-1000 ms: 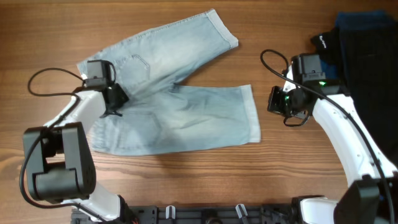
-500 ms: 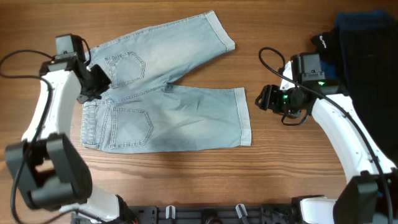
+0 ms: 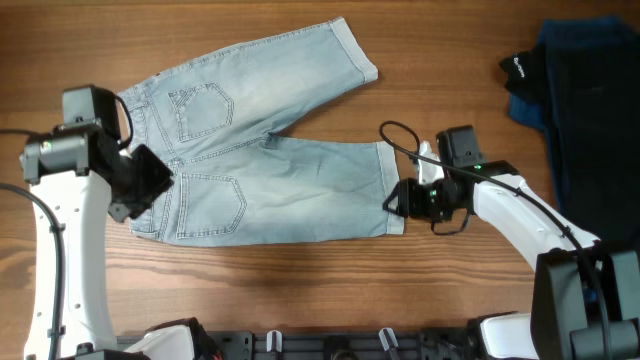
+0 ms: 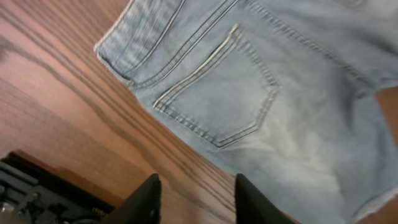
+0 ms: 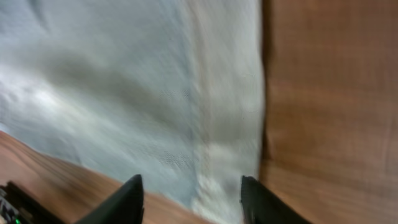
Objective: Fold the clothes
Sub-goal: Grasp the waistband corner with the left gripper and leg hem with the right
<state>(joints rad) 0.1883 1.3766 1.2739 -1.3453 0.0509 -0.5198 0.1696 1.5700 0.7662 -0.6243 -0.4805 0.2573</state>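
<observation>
Left claw (image 4: 196, 202) is partly open, holding nothing, at the 9 o'clock waistband of the shorts (image 3: 270, 180); right claw (image 5: 193, 202), likewise partly open and empty, hovers over their 3 o'clock hem. They lie flat on the counter (image 3: 450, 60).

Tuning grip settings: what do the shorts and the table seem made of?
The shorts look like faded light blue denim: matte weave, stitched pocket seams, cuffed hems. The table looks like wood or wood-look laminate: brown grain streaks, slight sheen.
</observation>
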